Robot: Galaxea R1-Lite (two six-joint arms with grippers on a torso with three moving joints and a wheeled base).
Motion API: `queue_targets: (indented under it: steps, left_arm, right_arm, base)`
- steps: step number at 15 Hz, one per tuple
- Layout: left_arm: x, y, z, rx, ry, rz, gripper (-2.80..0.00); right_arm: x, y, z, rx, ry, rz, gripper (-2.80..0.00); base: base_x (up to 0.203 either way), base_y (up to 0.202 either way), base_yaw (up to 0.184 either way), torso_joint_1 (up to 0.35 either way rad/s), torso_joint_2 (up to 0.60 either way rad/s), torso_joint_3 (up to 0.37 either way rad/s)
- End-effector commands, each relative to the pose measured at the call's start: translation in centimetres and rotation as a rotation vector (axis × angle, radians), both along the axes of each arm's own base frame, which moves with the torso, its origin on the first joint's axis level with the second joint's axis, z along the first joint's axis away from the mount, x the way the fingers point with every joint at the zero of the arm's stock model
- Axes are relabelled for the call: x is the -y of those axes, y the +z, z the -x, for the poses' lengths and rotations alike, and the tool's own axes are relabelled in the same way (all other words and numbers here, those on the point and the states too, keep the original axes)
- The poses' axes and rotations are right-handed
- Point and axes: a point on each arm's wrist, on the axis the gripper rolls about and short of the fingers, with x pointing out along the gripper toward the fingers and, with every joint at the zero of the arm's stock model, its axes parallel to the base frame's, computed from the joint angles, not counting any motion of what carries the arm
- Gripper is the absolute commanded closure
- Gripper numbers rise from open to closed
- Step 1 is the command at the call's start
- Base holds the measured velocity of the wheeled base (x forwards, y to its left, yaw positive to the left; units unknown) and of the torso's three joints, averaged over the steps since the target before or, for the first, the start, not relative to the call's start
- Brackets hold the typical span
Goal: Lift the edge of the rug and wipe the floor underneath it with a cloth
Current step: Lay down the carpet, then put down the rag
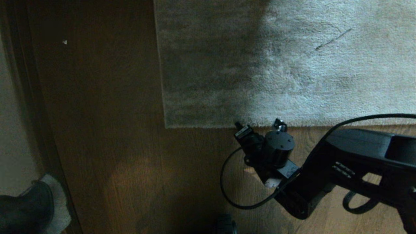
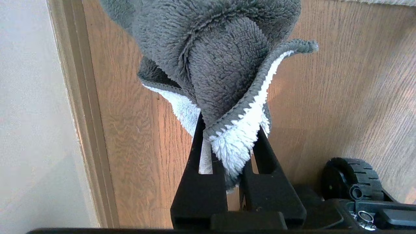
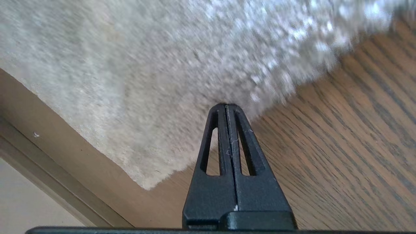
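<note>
Lying flat on the wood floor [image 1: 130, 169], the rug [image 1: 292, 65] has its near edge just at the right gripper [image 3: 228, 107], whose jaws are pressed together and empty, probably to slide under. The left gripper [image 2: 227, 149], parked by the baseboard [image 2: 81, 97], clamps the grey-white cloth [image 2: 221, 65]. Whether the tips touch the pile is hard to see.

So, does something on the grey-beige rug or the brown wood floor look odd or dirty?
Yes: the grey-beige short-pile rug has a thin dark streak on its pile, like a scratch mark. A small white speck lies on the brown wood-grain floor.
</note>
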Motion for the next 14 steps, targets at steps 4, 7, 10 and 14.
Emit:
queue_targets:
  steps: [4, 7, 10, 14]
  left_arm:
    - [0.0, 0.0, 0.0, 0.000, 0.000, 0.001, 0.00]
    - [0.0, 0.0, 0.0, 0.000, 0.002, 0.001, 0.00]
    - [0.0, 0.0, 0.0, 0.000, 0.000, 0.001, 0.00]
    - [0.0, 0.0, 0.0, 0.000, 0.000, 0.001, 0.00]
  right_arm:
    - [1.9, 6.4, 2.5, 0.148, 0.006, -0.082, 0.00]
    - [4.1, 10.2, 5.3, 0.230, 0.034, -0.087, 0.00]
    - [6.9, 12.2, 9.1, 0.292, 0.069, -0.009, 0.00]
    - [10.4, 10.4, 13.4, 0.291, 0.051, 0.242, 0.00]
  base:
    - [0.000, 0.000, 0.000, 0.000, 0.00, 0.000]
    - [0.000, 0.000, 0.000, 0.000, 0.00, 0.000]
    - [0.000, 0.000, 0.000, 0.000, 0.00, 0.000]
    - [0.000, 0.000, 0.000, 0.000, 0.00, 0.000]
